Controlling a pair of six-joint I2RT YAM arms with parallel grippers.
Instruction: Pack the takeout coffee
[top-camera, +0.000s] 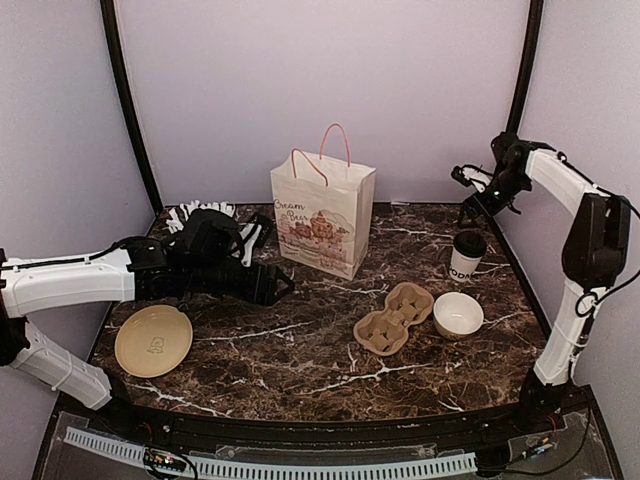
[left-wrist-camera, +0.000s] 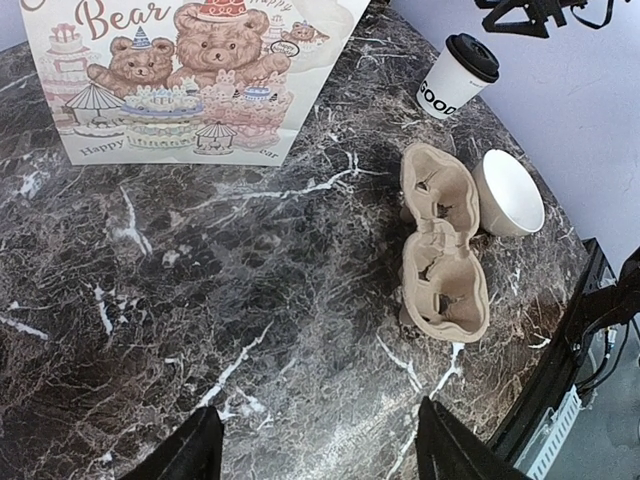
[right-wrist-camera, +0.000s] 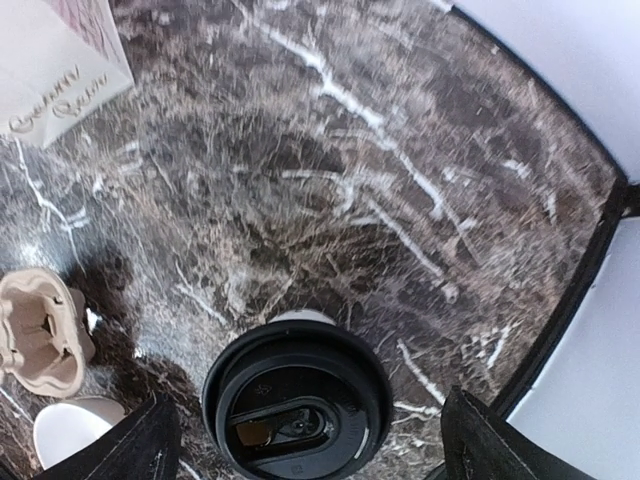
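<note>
Jaws stand apart on left gripper (top-camera: 270, 285) and right gripper (top-camera: 478, 200), the latter above the black-lidded white paper cup (top-camera: 466, 256), seemingly pre-grasp, needing descent.

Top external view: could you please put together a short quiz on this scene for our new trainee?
1. True or false: the coffee cup stands in the cardboard carrier.
2. Which thing lies right next to the carrier, on the right arm's side? A) tan plate B) white bowl C) paper bag
3. What colour is the lid on the coffee cup?
Key: 1. False: the cup stands apart from the carrier, farther back. 2. B. 3. Black.
</note>
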